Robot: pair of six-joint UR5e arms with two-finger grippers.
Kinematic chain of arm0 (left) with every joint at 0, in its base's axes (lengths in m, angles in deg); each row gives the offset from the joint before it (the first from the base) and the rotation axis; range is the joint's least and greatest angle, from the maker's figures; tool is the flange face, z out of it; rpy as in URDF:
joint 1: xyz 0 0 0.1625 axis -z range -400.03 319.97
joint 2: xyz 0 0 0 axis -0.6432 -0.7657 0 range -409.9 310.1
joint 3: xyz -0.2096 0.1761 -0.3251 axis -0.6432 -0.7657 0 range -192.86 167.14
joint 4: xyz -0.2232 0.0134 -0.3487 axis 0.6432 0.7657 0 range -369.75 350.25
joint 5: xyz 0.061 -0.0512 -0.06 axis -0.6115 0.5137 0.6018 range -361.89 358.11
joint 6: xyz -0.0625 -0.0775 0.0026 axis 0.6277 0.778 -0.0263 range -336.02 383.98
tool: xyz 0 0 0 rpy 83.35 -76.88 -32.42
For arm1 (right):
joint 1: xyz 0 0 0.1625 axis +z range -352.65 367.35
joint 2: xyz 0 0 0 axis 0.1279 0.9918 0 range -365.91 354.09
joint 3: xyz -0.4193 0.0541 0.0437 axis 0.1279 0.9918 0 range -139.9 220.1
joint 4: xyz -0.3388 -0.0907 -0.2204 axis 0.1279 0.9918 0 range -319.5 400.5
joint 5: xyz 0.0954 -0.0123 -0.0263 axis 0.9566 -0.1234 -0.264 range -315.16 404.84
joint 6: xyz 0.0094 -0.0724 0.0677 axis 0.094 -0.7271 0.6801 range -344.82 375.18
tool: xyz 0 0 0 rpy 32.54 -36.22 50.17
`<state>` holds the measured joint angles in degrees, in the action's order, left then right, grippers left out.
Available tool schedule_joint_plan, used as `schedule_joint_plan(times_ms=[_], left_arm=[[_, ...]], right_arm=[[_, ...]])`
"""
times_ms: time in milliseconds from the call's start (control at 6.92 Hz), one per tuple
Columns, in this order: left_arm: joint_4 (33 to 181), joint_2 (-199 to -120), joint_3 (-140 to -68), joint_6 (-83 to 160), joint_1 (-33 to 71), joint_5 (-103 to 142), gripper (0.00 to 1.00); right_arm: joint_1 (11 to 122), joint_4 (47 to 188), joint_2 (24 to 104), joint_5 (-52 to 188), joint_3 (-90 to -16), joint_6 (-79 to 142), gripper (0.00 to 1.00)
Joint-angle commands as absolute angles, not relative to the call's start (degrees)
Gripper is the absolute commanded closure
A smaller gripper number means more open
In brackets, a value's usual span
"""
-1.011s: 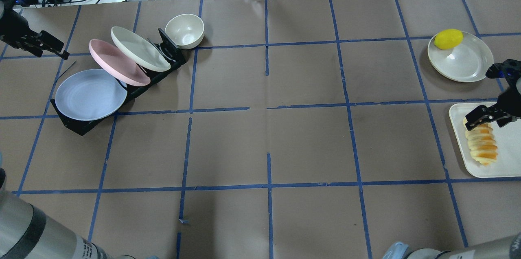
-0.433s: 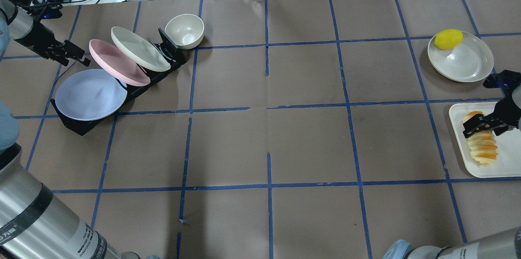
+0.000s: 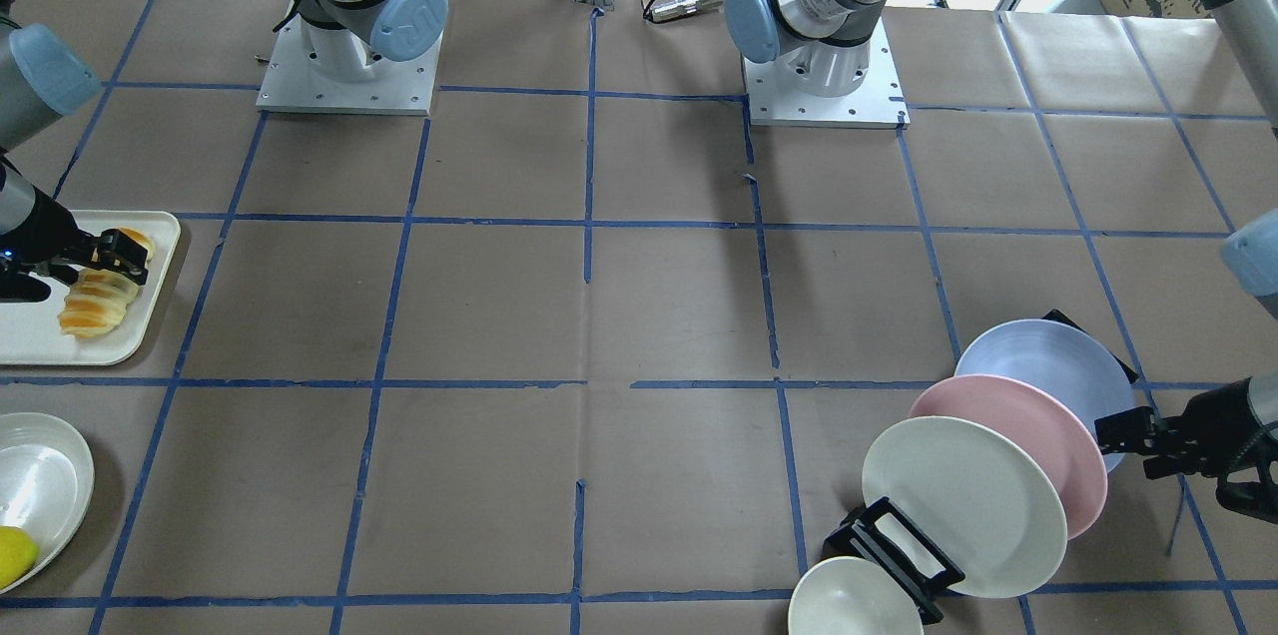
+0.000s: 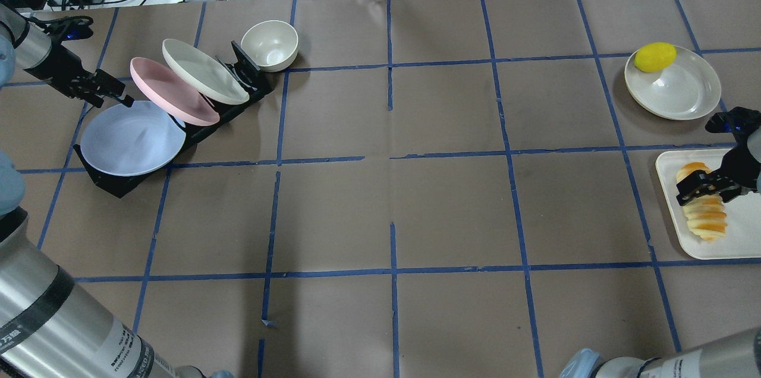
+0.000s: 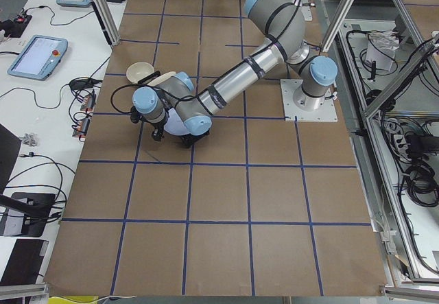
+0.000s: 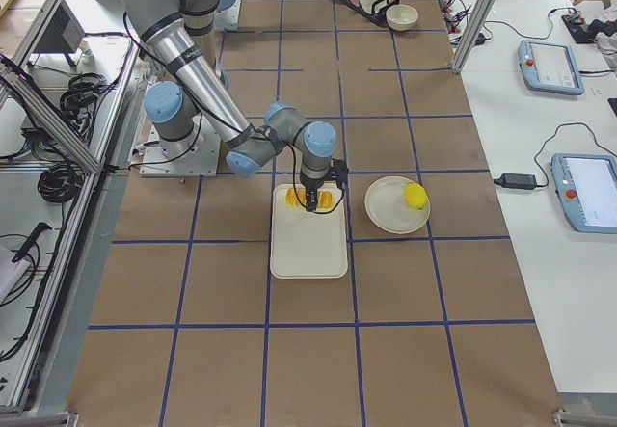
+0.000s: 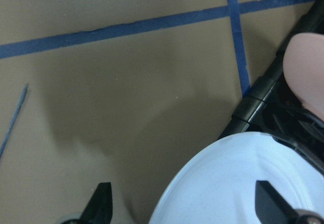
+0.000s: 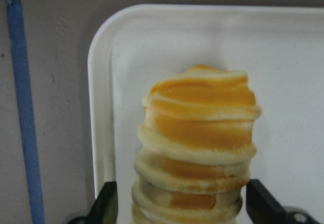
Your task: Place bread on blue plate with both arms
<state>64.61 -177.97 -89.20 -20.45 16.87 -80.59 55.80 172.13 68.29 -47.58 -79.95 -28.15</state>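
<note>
The bread (image 4: 706,216) lies on a white tray (image 4: 737,238) at the table's right edge. My right gripper (image 4: 704,183) is open and straddles the loaf near its far end. In the right wrist view the bread (image 8: 197,143) sits between the fingertips (image 8: 105,204) without visible contact. The blue plate (image 4: 132,137) leans in the front slot of a black rack (image 4: 119,183). My left gripper (image 4: 106,91) is open at the plate's far rim. In the left wrist view the plate's edge (image 7: 238,183) lies between the fingertips (image 7: 101,204).
A pink plate (image 4: 172,93) and a cream plate (image 4: 205,71) lean in the same rack behind the blue one. A cream bowl (image 4: 269,45) stands at the rack's far end. A yellow lemon (image 4: 655,57) sits on a cream plate (image 4: 678,93) beyond the tray.
My left gripper has moved down to the blue plate's far rim. My right gripper has shifted a little along the loaf, so the bread's far end now shows.
</note>
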Motion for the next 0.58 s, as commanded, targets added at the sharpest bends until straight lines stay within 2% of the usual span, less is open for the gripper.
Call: schedule_joint_plan(times_ms=[0, 144, 289, 433], left_arm=[[65.22, -178.04, -89.33, -20.32, 15.95, -80.72, 0.49], [67.13, -177.95, -88.89, -20.15, 15.78, -80.73, 0.83], [67.93, -177.87, -88.1, -19.8, 15.78, -80.73, 0.98], [68.03, -177.43, -87.83, -19.71, 15.86, -80.81, 0.99]], right_arm=[[55.78, 172.16, 67.57, -47.71, -79.87, -28.41, 0.67], [55.78, 172.16, 67.48, -48.4, -79.96, -28.85, 0.94], [55.78, 172.16, 67.48, -48.41, -79.96, -29.38, 0.97], [55.86, 172.16, 67.92, -48.5, -79.79, -29.73, 0.99]])
